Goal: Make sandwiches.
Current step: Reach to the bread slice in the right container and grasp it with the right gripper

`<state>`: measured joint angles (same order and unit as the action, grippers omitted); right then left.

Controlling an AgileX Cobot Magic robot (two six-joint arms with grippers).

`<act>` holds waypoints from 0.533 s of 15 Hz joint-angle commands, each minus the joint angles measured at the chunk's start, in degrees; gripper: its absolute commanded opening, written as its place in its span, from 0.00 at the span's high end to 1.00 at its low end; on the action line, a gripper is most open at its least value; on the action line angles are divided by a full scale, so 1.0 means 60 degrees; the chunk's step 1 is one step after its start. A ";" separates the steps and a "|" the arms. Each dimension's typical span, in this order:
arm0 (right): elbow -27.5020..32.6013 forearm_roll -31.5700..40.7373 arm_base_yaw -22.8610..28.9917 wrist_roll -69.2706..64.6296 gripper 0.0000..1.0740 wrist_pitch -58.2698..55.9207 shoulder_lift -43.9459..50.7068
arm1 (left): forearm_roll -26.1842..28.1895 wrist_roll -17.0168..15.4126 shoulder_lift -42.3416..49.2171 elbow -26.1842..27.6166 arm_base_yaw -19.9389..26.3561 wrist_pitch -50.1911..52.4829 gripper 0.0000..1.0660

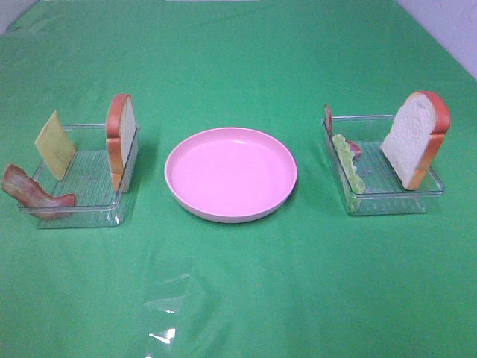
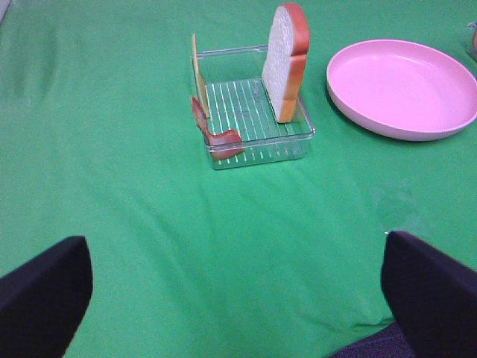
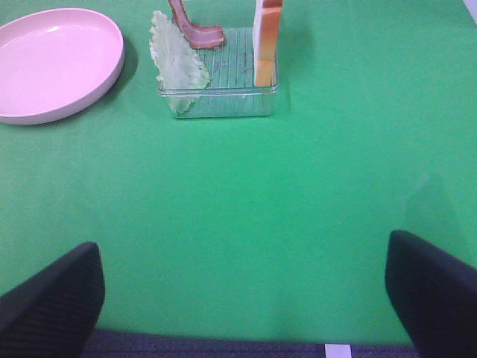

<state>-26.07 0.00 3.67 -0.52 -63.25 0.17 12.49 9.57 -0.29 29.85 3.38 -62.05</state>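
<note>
No sandwich is stacked yet; the parts wait in two trays. The left bread point(image 1: 121, 142) stands on edge in the left tray point(image 1: 86, 179), leaning on the wall nearest the plate point(image 1: 231, 175). The right bread point(image 1: 416, 138) stands the same way in the right tray point(image 1: 387, 195), but against the wall farthest from the plate. Both slices have their long axis upright and their flat faces looking sideways across the table, so each arm sees a thin crust edge end on.

Left of the left bread, well apart from it, the cheese point(image 1: 55, 145) leans upright and the left bacon point(image 1: 33, 195) drapes over the tray's outer corner. In the other tray the lettuce point(image 1: 349, 162) and right bacon point(image 1: 329, 119) lean on the plate-side wall.

The plate lies bare between the trays on the green cloth point(image 1: 238, 298).

The left gripper point(image 2: 238, 298) hangs well back from its tray, jaws spread wide with nothing between them; its slice lies ahead and a little toward the plate. The right gripper point(image 3: 242, 298) is likewise spread and holding nothing, its slice nearly straight ahead.

I'd guess bread goes first. Either arm could pinch its slice across the faces with little wrist turn, and the left slice has the shorter trip.
</note>
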 commanded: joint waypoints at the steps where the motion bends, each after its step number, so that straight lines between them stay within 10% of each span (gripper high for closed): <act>1: 0.0029 0.0000 -0.0038 0.0086 0.08 0.0067 0.0239 | 0.0000 -0.0057 -0.0010 -0.0010 0.0029 0.0000 0.06; 8: -0.0115 -0.0124 -0.0038 0.0010 0.08 0.0086 0.0134 | 0.0000 -0.0057 -0.0010 -0.0010 0.0029 0.0000 0.06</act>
<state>-26.36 -0.34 3.67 -0.52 -63.25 0.11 12.49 9.57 -0.29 29.85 3.38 -62.05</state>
